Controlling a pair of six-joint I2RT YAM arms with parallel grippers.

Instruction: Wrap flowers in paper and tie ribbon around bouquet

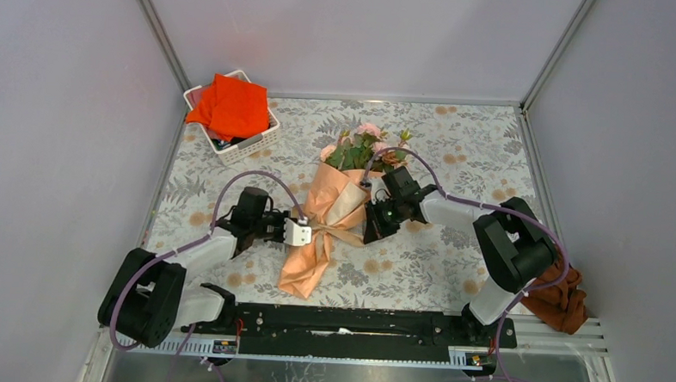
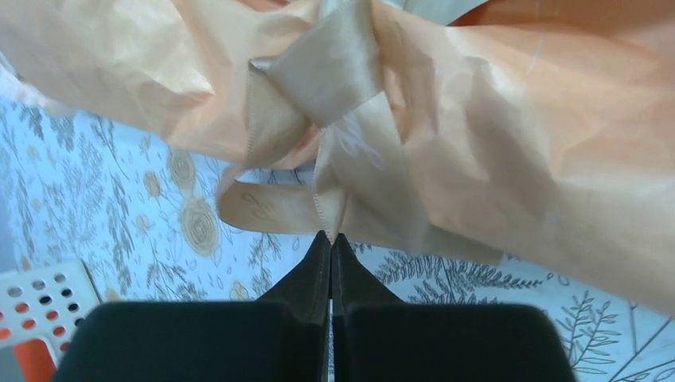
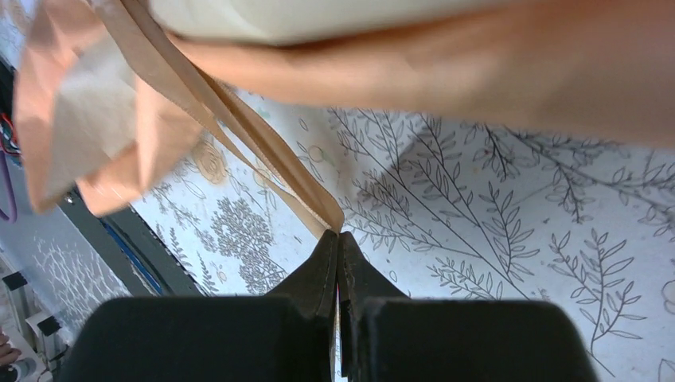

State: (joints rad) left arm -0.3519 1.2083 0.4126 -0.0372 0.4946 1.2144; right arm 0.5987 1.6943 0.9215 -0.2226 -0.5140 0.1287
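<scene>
1. The table (image 1: 457,153), covered in a grey leaf and flower print, fills the middle of the overhead view. Both arms reach in from its near edge.
2. The bouquet (image 1: 329,216) lies near the middle of the table, between the two arms. Its blooms point to the far side and its narrow end points to the near edge.
3. The paper (image 1: 310,263) is wrapped around the stems as a peach-orange cone. It is crumpled at the bottom, and a paler inner face shows at the fold near the top.
4. A white basket (image 1: 264,140) stands at the far left corner of the table with an orange cloth (image 1: 231,107) lying on top of it.
5. A brown cloth (image 1: 562,300) sits bunched at the right edge of the table, beside the base of the right arm.
6. The flowers (image 1: 362,145), pink roses with green leaves, stick out of the wide end of the cone.
7. The ribbon (image 2: 318,79) goes around the middle of the cone and crosses over itself in a knot against the paper. One tail leads off to each side.
8. The left gripper (image 2: 332,236) is just left of the cone. Its fingers are pressed together, pinching the end of one ribbon tail.
9. The right gripper (image 3: 340,233) is just right of the cone. Its fingers are also pressed together, pinching the end of the other tail, which runs up to the cone as a strip.
</scene>
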